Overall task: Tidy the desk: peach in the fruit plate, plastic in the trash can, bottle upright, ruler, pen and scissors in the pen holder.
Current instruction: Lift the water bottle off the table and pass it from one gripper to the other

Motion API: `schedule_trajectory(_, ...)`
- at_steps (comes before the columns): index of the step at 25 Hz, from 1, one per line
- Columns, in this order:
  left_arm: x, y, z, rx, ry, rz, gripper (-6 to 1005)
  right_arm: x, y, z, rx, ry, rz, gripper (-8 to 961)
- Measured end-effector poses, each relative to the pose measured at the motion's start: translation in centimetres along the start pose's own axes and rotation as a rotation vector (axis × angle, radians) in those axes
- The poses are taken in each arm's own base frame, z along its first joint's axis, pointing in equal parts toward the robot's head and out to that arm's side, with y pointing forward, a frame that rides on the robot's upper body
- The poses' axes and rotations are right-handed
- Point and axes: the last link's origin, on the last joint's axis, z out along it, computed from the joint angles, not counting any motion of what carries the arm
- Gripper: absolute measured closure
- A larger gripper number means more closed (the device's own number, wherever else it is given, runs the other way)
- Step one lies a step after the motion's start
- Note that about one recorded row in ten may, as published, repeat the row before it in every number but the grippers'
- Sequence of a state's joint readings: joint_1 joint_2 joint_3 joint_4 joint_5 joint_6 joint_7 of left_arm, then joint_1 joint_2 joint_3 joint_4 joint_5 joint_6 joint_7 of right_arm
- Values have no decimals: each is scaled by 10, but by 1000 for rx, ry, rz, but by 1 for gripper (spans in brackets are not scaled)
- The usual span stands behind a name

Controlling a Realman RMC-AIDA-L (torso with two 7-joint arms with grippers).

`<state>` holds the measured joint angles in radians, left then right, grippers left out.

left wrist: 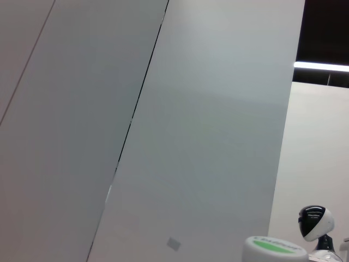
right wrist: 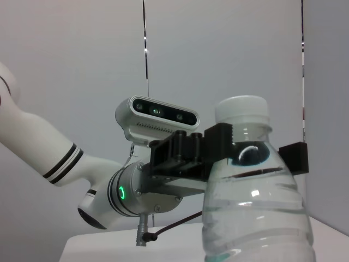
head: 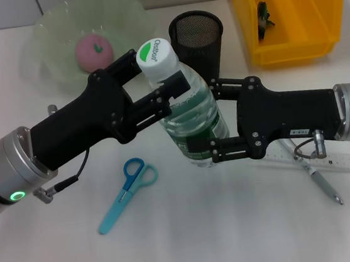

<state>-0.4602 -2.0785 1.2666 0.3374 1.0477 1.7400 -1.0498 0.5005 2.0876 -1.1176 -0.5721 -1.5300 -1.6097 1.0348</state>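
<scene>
1. The bottle (head: 188, 107), clear plastic with a white and green cap (head: 156, 59), is shown held nearly upright above the bench (head: 238, 237), between the two sets of fingers and in front of the mesh pen holder (head: 197, 40).
2. The left gripper (head: 168, 97) is seen clenched on the bottle's shoulder just below the cap; in the right wrist view its black fingers (right wrist: 218, 147) are pressed against the neck from both sides.
3. The right gripper (head: 214, 117) is set around the lower body and label; its fingers (head: 224, 147) lie against the wall of the bottle and are judged to be grasping it.
4. The bottle is judged to be filled and therefore moderately heavy, with a smooth, slippery wall that yields when squeezed. The stiff neck is the firmer place to hold; the ribbed body resists sliding.
5. Beyond the left fingers the peach (head: 94, 51) rests in the fruit plate (head: 50, 31).
6. The scissors (head: 126, 192) lie on the bench below the left fingers; the ruler (head: 346, 163) and pen (head: 323, 185) lie under the right arm.
7. The yellow bin (head: 288, 10) stands behind the right fingers.
</scene>
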Motion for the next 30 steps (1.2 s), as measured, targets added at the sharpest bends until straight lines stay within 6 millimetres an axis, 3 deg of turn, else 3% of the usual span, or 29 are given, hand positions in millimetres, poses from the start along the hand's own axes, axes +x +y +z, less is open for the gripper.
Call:
schedule_trajectory(5, 0, 0, -1, 6, 2, 5, 292, 1, 0, 0, -2, 2, 2, 192)
schedule_trajectory(9, 1, -1, -1, 1, -4, 10, 480, 1, 1, 0, -2, 2, 2, 192)
schedule_trajectory(30, 5, -5, -3, 33, 25, 48, 545, -1, -1, 0, 5, -2, -4, 191)
